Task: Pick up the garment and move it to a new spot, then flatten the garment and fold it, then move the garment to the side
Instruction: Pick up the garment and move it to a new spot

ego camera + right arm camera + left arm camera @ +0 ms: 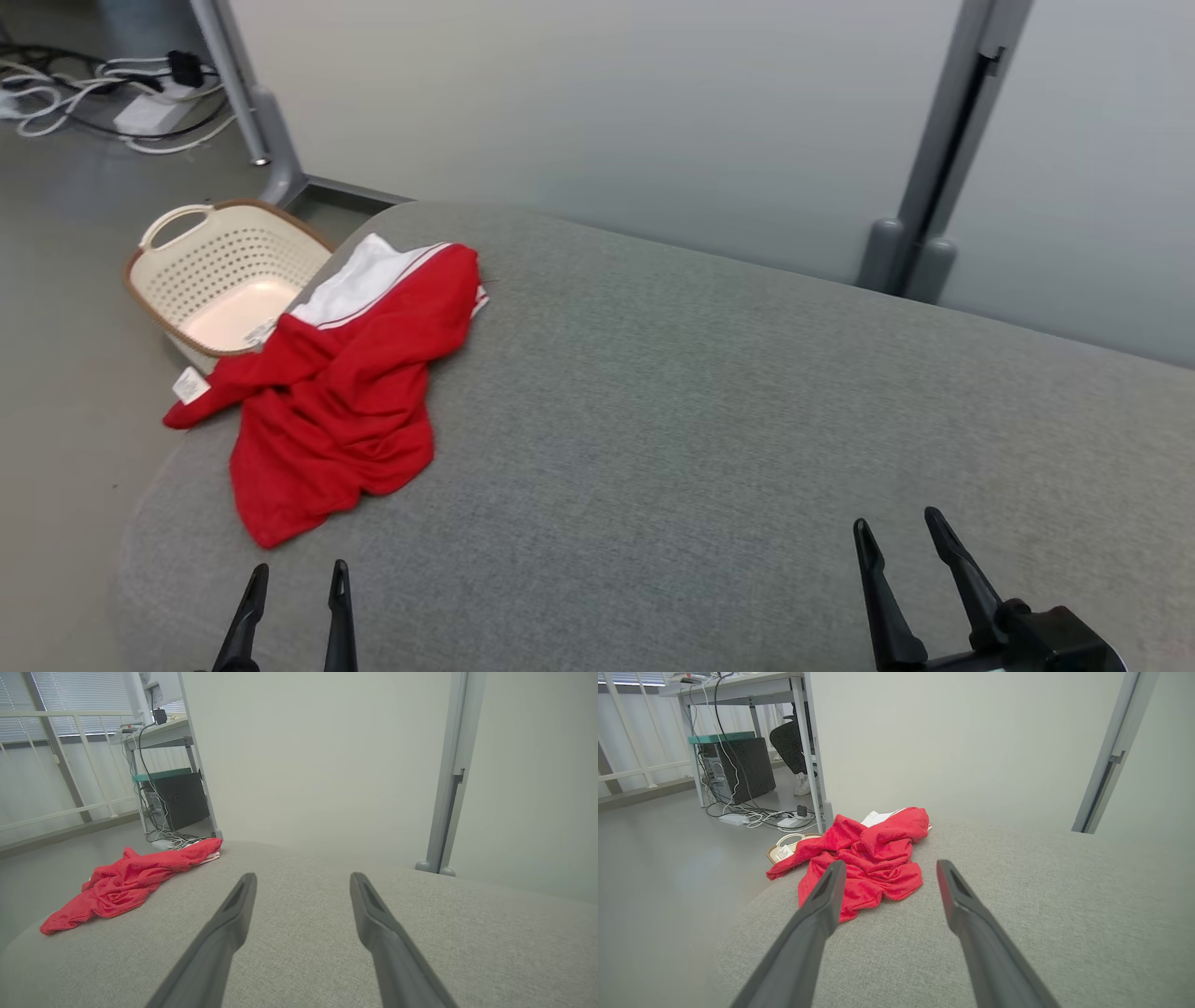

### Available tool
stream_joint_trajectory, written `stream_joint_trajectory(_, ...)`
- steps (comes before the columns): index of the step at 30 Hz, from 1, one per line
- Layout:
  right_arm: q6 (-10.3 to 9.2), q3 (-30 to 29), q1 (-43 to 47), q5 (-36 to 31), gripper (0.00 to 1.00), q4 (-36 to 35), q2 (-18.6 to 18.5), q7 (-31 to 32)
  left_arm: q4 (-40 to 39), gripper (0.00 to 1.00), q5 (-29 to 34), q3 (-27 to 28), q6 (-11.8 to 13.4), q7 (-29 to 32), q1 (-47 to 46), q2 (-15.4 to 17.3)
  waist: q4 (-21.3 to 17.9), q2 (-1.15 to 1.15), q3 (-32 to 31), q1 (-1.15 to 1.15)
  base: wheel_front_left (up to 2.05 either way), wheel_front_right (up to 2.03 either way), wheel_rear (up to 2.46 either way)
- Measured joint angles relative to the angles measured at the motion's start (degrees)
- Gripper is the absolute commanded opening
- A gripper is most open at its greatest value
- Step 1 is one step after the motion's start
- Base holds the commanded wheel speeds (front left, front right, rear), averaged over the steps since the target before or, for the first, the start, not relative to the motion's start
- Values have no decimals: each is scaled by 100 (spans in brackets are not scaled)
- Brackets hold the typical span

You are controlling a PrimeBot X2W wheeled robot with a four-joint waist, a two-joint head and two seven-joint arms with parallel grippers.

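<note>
A crumpled red garment (336,392) with a white panel and a small white tag lies at the left end of the grey upholstered surface (700,420), one sleeve hanging over the edge. My left gripper (299,577) is open near the front edge, just short of the garment's near hem, with nothing between its fingers. In the left wrist view the garment (866,865) lies straight ahead of the left gripper (889,870). My right gripper (896,527) stands open at the front right, far from the cloth. The right wrist view has the garment (126,882) off to the left of the right gripper (302,882).
A cream perforated basket (219,271) sits on the floor just beyond the surface's left end, partly behind the garment. A pale partition wall (653,112) with grey posts runs behind. Cables and a power strip (149,112) lie on the floor at far left.
</note>
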Motion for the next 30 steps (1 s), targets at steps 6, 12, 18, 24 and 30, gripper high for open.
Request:
stream_joint_trajectory(6, 0, 67, -50, 71, 100, 32, 2, 0, -76, 100, -1, 118, 1, 0, 13, 4, 502, 0, 65, 0, 0, 0, 0)
stream_joint_trajectory(12, 0, 69, -110, 22, 100, 92, 2, 0, -97, 100, -22, 122, 33, 0, 9, 2, 600, 0, 195, 0, 0, 0, 0)
stream_joint_trajectory(18, 0, 13, -113, -122, 100, 109, 1, 0, -100, 100, -31, 127, -25, 1, -296, 1, 551, 0, 371, 0, 0, 0, 0)
stream_joint_trajectory(24, 0, 4, -453, -268, 100, 70, -193, 0, -94, 100, 85, 424, -364, 0, -1786, 57, 448, 0, 831, 0, 0, 0, 0)
stream_joint_trajectory(30, 1, 175, -974, -437, 100, 1, -569, 0, 1747, 100, -48, 642, -654, 119, -3786, 546, 279, 0, 1549, 0, 0, 0, 0)
